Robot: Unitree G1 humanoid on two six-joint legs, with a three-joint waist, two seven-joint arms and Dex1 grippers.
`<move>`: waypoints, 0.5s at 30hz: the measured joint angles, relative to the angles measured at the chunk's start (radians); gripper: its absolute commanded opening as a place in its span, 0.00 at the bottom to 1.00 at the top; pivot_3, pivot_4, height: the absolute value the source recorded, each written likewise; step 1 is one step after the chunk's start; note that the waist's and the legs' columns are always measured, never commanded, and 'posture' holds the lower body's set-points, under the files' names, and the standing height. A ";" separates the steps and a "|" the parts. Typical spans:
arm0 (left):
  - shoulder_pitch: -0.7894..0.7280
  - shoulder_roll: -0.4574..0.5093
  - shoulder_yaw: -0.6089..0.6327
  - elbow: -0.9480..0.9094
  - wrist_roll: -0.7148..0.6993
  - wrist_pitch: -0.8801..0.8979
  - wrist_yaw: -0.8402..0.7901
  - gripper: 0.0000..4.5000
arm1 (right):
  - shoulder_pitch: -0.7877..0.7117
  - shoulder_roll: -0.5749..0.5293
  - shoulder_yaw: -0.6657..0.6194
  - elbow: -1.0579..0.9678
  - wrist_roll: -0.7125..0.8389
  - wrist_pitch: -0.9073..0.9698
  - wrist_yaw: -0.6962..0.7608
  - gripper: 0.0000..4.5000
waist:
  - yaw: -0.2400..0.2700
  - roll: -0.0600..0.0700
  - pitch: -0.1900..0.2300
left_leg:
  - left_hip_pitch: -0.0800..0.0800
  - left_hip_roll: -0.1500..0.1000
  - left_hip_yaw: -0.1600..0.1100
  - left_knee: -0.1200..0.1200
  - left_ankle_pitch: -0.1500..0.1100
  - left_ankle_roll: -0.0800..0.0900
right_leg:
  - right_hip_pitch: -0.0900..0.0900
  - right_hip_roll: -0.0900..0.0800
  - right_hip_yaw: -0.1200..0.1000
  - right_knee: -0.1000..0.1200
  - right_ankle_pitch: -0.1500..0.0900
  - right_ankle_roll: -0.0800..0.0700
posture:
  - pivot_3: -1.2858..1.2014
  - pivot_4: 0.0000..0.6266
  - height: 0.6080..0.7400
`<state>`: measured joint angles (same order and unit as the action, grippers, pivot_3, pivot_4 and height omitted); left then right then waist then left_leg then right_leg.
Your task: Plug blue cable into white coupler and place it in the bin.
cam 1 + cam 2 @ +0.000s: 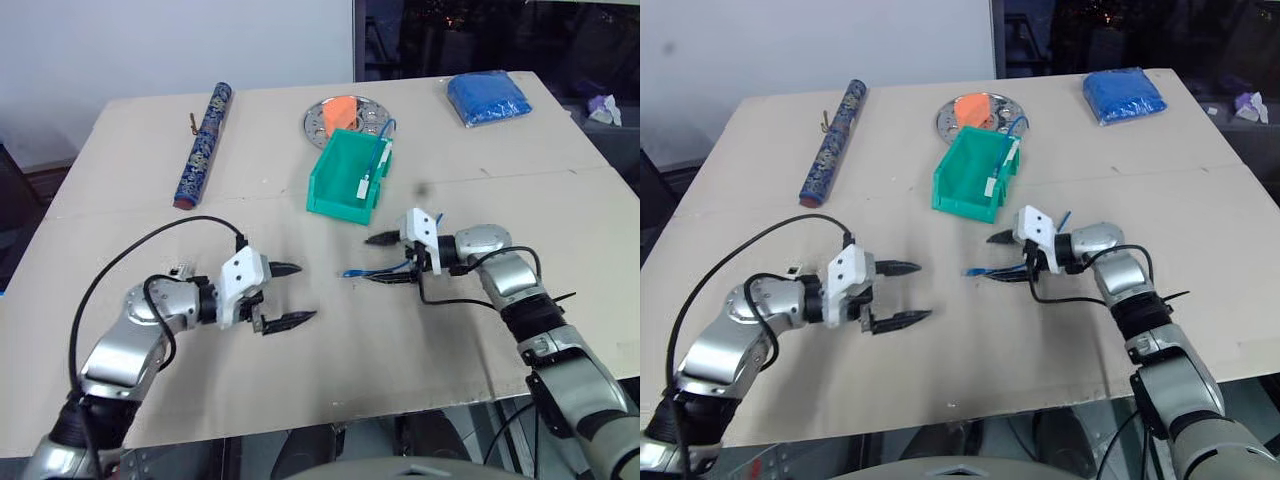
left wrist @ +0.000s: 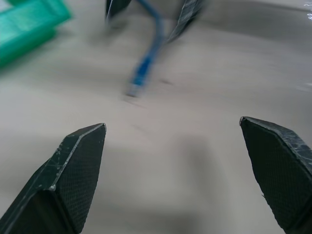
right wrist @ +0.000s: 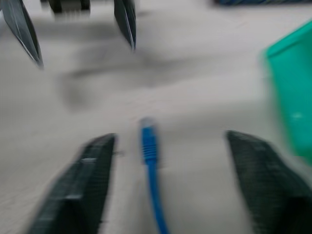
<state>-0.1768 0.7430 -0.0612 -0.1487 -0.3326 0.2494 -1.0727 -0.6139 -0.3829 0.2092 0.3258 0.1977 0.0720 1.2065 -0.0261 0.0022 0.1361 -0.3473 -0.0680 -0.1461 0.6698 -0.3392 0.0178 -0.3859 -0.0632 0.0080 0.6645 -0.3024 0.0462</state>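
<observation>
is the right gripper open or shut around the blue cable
Open. In the right wrist view the right gripper has its two black fingers spread wide, and the blue cable runs between them touching neither.

Even, bright overhead light, soft shadows on the table [image 1: 300, 360] (both wrist views smeared by motion blur).

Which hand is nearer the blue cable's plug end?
Right. The blue cable runs out between the open fingers of the right hand; the left hand, also open, faces its plug end across bare table.
</observation>
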 measured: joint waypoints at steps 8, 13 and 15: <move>-0.243 -0.125 -0.183 0.317 0.155 -0.156 -0.065 1.00 | 0.354 -0.071 -0.128 -0.406 0.182 0.250 -0.112 0.99 | -0.017 -0.001 0.000 | -0.002 -0.001 0.001 0.002 0.000 0.000 | -0.002 0.000 0.001 0.002 0.000 0.000 | 0.52 0.24 1.00; -0.350 -0.165 -0.217 0.496 0.194 -0.289 -0.139 0.82 | 0.532 -0.079 -0.194 -0.528 0.215 0.237 -0.184 1.00 | -0.013 -0.002 -0.001 | -0.001 -0.002 0.000 0.003 0.000 0.000 | -0.004 -0.001 0.003 0.007 0.000 0.001 | 0.52 0.24 1.00; -0.363 -0.172 -0.220 0.527 0.195 -0.314 -0.158 0.62 | 0.560 -0.080 -0.197 -0.543 0.214 0.230 -0.199 1.00 | -0.013 -0.002 -0.001 | -0.001 -0.003 0.000 0.003 0.000 0.000 | -0.005 -0.001 0.005 0.009 0.001 0.001 | 0.52 0.24 1.00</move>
<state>-0.5400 0.5707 -0.2809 0.3785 -0.1377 -0.0650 -1.2305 -0.0536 -0.4627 0.0120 -0.2176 0.4122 0.3018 1.0074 -0.0391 0.0002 0.1353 -0.3483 -0.0706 -0.1457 0.6730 -0.3392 0.0179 -0.3912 -0.0640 0.0125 0.6731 -0.3018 0.0474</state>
